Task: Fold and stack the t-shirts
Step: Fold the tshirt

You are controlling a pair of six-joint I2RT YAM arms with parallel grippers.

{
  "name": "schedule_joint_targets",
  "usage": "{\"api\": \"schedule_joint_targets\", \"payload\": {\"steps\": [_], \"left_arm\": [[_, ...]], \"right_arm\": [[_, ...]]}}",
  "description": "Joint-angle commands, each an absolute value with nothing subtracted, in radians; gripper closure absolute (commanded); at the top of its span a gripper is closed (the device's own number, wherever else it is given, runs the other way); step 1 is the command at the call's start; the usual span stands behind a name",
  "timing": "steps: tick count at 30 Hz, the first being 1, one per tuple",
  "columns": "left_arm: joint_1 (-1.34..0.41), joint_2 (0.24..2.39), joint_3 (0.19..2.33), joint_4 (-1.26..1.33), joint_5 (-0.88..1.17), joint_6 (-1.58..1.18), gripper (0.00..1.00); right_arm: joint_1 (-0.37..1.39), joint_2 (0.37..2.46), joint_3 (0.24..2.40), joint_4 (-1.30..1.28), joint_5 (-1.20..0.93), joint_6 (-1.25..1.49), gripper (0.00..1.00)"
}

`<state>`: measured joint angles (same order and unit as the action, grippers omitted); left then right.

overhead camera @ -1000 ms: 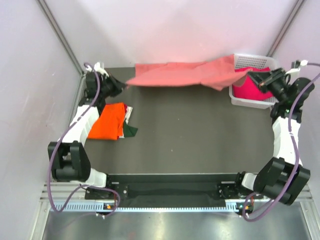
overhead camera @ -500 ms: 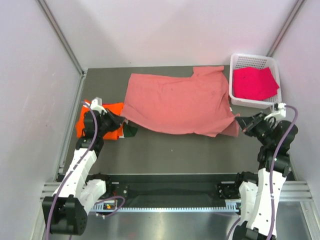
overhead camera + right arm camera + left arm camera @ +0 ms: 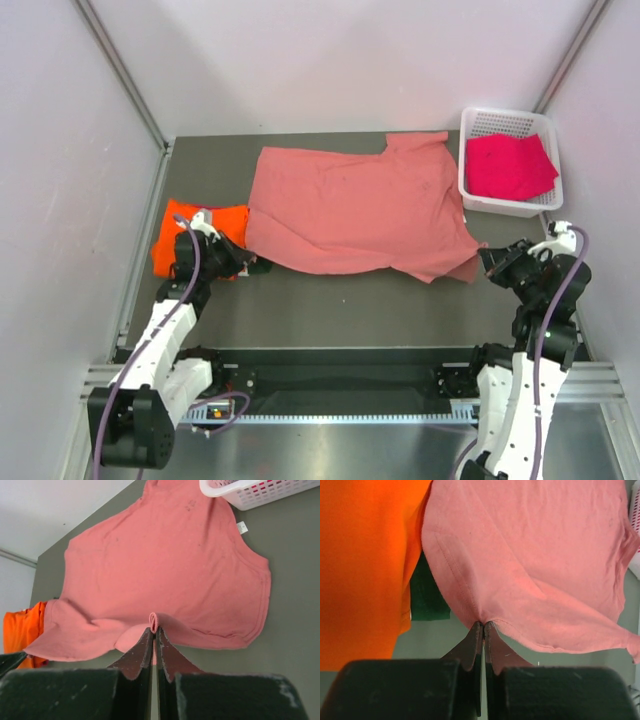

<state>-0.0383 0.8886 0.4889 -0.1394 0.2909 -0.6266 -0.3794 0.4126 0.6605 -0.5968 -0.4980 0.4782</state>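
Salmon-pink t-shirt [image 3: 360, 210]: soft knit with shallow wrinkles, spread nearly flat on the dark matte table [image 3: 350, 310].

Left gripper [image 3: 483, 626]: pinched tight on the near-left corner of this shirt, with the stitched edge puckered at the tips.

Right gripper [image 3: 154, 629]: clamped the same way on a small raised fold at the near-right edge.

Orange t-shirt [image 3: 190, 240]: a folded rectangle at table left. The salmon cloth overlaps 1 edge, and a dark green cloth [image 3: 427, 597] peeks out beside it.

Magenta t-shirt [image 3: 510, 167]: lies in the white mesh basket [image 3: 500, 120] at the far right corner.
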Motion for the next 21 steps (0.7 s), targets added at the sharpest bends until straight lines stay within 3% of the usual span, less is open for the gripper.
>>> {"api": "schedule_joint_targets", "payload": {"steps": [1,8,14,21], "left_arm": [[-0.038,0.917,0.543,-0.136,0.269,-0.591,1.00],[-0.037,1.116,0.705,-0.175,0.267,-0.603,1.00],[-0.037,1.285,0.840,-0.166,0.296,-0.630,1.00],[-0.037,1.416,0.980,-0.163,0.262,-0.649,1.00]], "right_arm": [[-0.371,0.457,0.641,-0.531,-0.466,0.466,1.00],[-0.350,0.630,0.673,-0.414,-0.437,0.479,1.00],[-0.178,0.810,0.768,-0.330,-0.246,0.514,1.00],[-0.112,1.073,0.941,-0.261,-0.195,0.522,1.00]]}}
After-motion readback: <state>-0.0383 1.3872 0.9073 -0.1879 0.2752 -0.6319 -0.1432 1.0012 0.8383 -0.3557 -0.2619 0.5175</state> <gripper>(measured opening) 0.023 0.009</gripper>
